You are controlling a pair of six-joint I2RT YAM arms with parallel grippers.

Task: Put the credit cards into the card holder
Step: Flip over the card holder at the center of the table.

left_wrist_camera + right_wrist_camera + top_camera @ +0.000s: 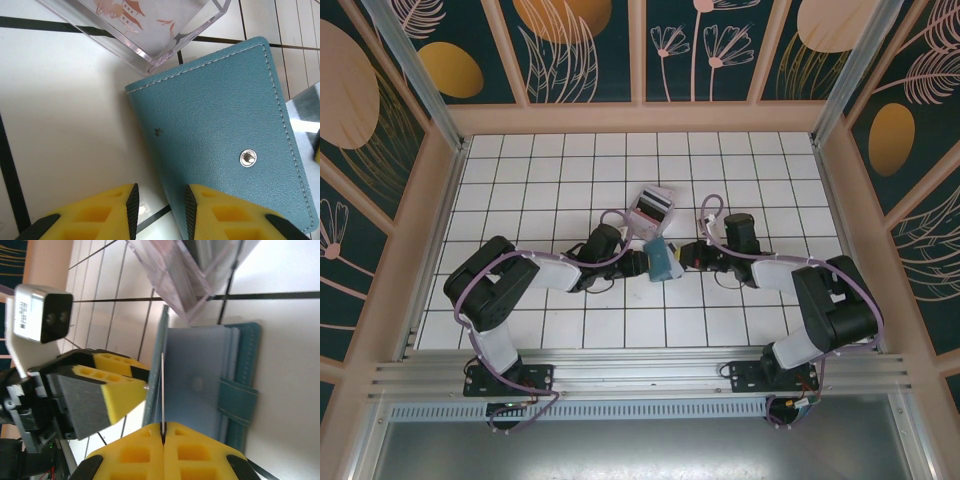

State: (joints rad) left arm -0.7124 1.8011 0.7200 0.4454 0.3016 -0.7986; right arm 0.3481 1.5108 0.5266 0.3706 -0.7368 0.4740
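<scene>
- Right wrist view: the right gripper (163,427) pinches a thin pale plastic credit card (162,390) edge-on, above the open, flat teal-blue folding card holder (200,385).
- The left gripper (160,195) stands unclenched beside its raised cover.

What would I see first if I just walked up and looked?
In the middle of the table, a teal wallet lies open beside a clear stand. The right gripper pinches a thin card edge-on over the wallet's pale blue inside. The left gripper, yellow fingers apart, sits at the wallet's cover.
</scene>
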